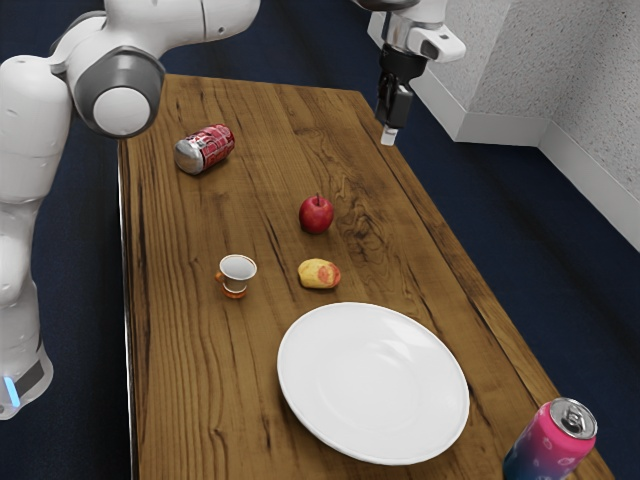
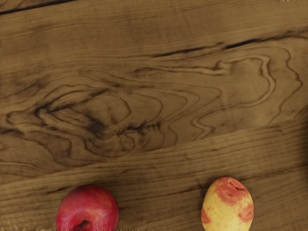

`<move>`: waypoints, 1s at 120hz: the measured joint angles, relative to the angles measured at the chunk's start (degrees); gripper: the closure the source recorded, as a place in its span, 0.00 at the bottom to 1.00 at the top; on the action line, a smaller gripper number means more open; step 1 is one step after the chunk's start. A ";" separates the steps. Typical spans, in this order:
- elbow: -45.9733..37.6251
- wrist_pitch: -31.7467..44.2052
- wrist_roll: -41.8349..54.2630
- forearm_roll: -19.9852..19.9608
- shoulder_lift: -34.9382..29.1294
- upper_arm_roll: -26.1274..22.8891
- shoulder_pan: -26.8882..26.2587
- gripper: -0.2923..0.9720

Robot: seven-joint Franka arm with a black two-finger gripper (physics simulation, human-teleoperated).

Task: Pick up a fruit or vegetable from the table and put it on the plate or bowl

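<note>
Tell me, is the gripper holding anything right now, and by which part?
Nothing is held: the gripper hangs above the table, while the apple and yellow-red produce lie on it.

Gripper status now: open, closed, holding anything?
Black two-finger gripper: empty, raised above the brown wooden table; open or closed cannot be told from this angle.

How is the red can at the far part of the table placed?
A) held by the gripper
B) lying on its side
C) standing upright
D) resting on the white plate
B: the red can lies on its side on the table, with its silver end toward the exterior view's left, apart from the plate and from the gripper.
</note>
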 joint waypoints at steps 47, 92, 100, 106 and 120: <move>5.87 -2.21 -4.54 -0.26 -4.04 0.13 0.17 0.23; 5.68 -2.53 -7.10 3.18 -0.44 -2.66 -0.03 0.23; 2.07 -1.61 -5.10 4.13 0.62 -2.43 0.23 0.23; -1.52 -0.06 -3.70 5.15 1.36 -2.29 0.43 0.23; -5.69 2.83 -0.06 6.78 1.72 -1.96 0.64 0.23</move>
